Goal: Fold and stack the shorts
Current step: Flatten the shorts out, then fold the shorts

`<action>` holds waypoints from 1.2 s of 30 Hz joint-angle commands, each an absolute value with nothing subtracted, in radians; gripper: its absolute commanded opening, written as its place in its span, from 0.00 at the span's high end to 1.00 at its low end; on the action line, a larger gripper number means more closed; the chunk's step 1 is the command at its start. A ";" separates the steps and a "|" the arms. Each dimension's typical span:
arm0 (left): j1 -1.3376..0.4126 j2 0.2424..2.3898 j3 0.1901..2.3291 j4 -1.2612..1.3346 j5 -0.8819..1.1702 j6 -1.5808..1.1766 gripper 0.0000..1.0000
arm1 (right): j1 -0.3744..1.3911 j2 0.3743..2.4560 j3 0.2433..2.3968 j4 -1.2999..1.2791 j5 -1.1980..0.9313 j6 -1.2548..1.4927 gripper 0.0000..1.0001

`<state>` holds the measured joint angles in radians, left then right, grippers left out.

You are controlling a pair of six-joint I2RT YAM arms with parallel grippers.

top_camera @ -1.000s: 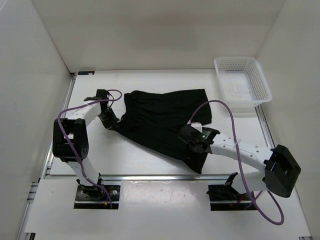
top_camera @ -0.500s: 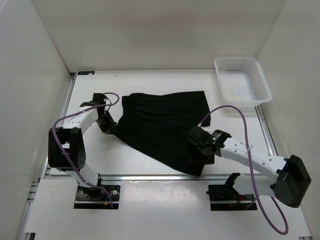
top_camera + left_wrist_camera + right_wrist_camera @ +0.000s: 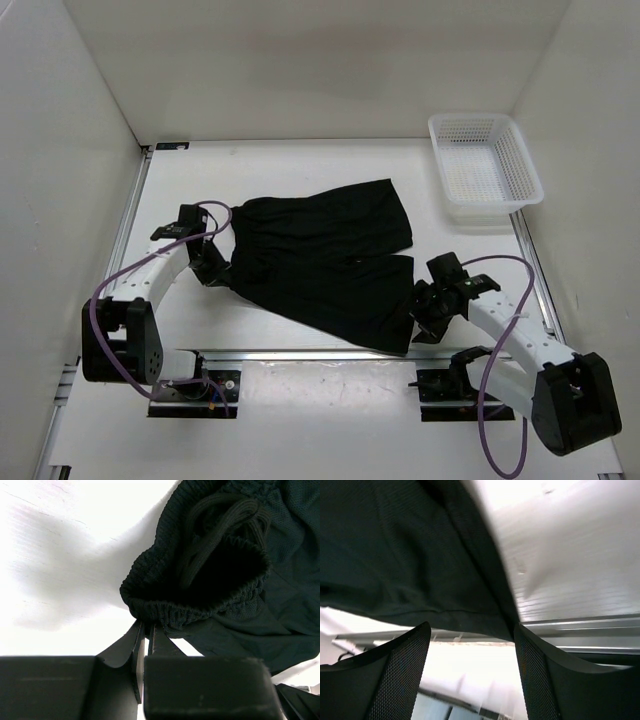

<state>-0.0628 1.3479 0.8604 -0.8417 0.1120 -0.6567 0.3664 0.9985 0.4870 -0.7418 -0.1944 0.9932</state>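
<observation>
The black shorts (image 3: 320,262) lie spread on the white table, waistband to the left and two legs to the right. My left gripper (image 3: 216,268) is shut on the edge of the elastic waistband (image 3: 200,587), its fingertips (image 3: 145,629) pinched together on the cloth. My right gripper (image 3: 424,320) stands open just off the near leg's right corner. In the right wrist view the hem of the shorts (image 3: 420,560) hangs past the tips of the mesh-padded fingers (image 3: 400,672), and nothing lies between them (image 3: 470,647).
A white mesh basket (image 3: 484,166) stands at the back right corner. An aluminium rail (image 3: 300,354) runs along the table's near edge, right below the near leg and the right gripper. White walls close in both sides and the back.
My right gripper has opened and let go of the near leg, then drawn back to the right and toward the near edge. The left gripper has pulled the waistband nearer, and the shorts lie flatter.
</observation>
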 commanded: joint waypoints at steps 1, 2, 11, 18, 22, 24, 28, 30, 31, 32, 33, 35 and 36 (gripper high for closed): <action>-0.067 1.331 0.900 -0.844 0.110 -0.670 0.90 | 0.360 1.022 0.479 -0.689 -0.284 0.991 0.28; -0.067 1.331 0.900 -0.844 0.110 -0.670 0.90 | 0.360 1.040 0.463 -0.689 -0.284 0.991 0.29; -0.067 1.331 0.910 -0.844 0.110 -0.670 0.90 | 0.351 1.175 0.420 -0.534 -0.256 0.942 0.55; -0.067 1.331 0.942 -0.853 0.110 -0.670 0.90 | 0.351 1.109 0.521 -0.623 -0.131 0.873 1.00; -0.067 1.353 1.012 -0.882 0.138 -0.681 0.90 | 0.351 1.062 0.700 -0.686 -0.042 0.796 1.00; -0.067 1.386 1.083 -0.896 0.138 -0.690 0.90 | 0.342 1.092 0.779 -0.722 0.009 0.767 1.00; -0.067 1.475 1.236 -0.948 0.117 -0.690 0.90 | 0.321 1.228 1.003 -0.733 0.047 0.689 1.00; -0.067 1.525 1.349 -0.991 0.107 -0.690 0.90 | 0.310 1.290 1.078 -0.733 0.057 0.667 1.00; -0.067 1.584 1.389 -1.005 0.098 -0.690 0.90 | 0.310 1.355 1.115 -0.733 0.057 0.667 1.00; -0.067 1.615 1.472 -1.018 0.098 -0.690 0.90 | 0.310 1.388 1.188 -0.724 0.067 0.654 1.00; -0.067 1.646 1.515 -1.043 0.098 -0.699 0.90 | 0.301 1.419 1.225 -0.724 0.067 0.640 1.00; -0.067 1.742 1.606 -1.075 0.087 -0.699 0.90 | 0.289 1.515 1.331 -0.724 0.095 0.629 1.00; -0.067 1.773 1.693 -1.086 0.078 -0.699 0.90 | 0.276 1.581 1.366 -0.724 0.104 0.620 1.00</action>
